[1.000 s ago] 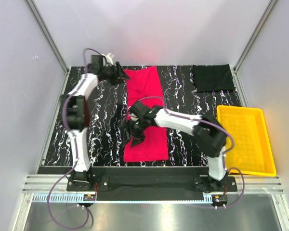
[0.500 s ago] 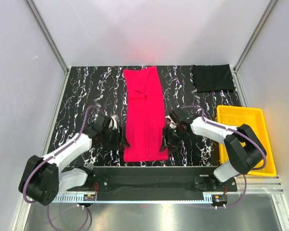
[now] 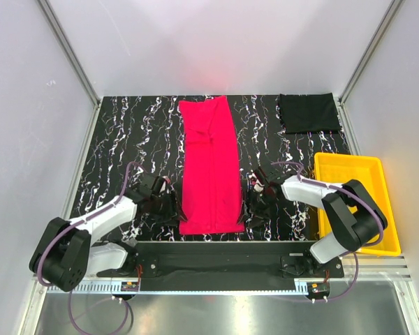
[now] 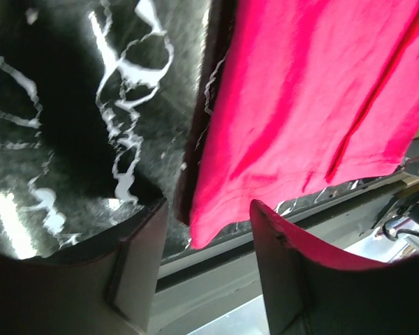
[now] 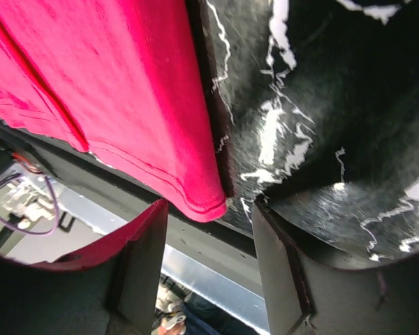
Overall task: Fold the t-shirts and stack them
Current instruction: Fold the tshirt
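On the worktop (image 3: 126, 139) we see the crimson t-shirt (image 3: 211, 167) as a long strip in the middle and the black t-shirt (image 3: 309, 113) at the far right. The left claw (image 4: 209, 209) and the right claw (image 5: 211, 206) are wide open and empty, each at a near corner of the crimson one.

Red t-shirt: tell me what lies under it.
The red t-shirt lies flat on the black white-veined tabletop, which shows on both its sides. The surface directly beneath the cloth is covered, so nothing more can be told.

walls (image 3: 216, 42) pale grey | tabletop (image 3: 126, 139) black, white-veined | floor (image 3: 209, 315) perhaps steel
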Controlling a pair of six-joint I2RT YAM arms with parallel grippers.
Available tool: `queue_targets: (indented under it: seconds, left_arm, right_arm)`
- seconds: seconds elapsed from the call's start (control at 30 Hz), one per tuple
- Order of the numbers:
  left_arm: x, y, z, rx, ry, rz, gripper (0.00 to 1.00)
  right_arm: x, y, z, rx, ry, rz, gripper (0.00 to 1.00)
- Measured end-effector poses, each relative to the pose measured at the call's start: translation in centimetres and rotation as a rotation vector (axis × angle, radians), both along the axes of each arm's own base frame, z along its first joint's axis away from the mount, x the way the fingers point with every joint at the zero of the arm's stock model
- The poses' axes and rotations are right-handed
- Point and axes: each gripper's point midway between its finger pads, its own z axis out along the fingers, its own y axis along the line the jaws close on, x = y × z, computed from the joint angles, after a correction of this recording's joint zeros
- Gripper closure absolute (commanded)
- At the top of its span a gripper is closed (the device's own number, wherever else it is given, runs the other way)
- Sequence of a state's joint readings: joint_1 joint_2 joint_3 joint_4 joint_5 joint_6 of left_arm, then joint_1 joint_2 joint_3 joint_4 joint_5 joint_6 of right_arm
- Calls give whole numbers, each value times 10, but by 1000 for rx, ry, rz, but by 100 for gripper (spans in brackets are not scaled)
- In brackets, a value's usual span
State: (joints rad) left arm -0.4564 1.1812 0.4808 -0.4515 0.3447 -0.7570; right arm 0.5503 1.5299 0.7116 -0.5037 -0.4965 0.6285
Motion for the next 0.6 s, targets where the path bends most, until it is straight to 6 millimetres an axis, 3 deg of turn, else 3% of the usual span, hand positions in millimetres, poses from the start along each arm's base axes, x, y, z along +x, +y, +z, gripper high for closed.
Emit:
queue_targets:
  seconds: [0.23,0.4,0.5,0.53,0.6]
  left_arm:
    - [-2,-7,-4,-50,9,5,63]
    - [-10,-9,-6,-81,27,11,69]
    - [-17,-11,-8,-108,48,13,82]
    - [-20,-11,-9,-116,61,13,86]
    - [-25,-14,-10,-139,81,8,95]
  right_arm:
    - [2,6,-3,45,16,-9,50]
    - [-3,10,-4,78,37,-9,52]
    - [-8,10,-6,98,53,-12,63]
    - [-10,10,-7,101,59,-15,75]
    - [-15,7,-10,96,73,-21,84]
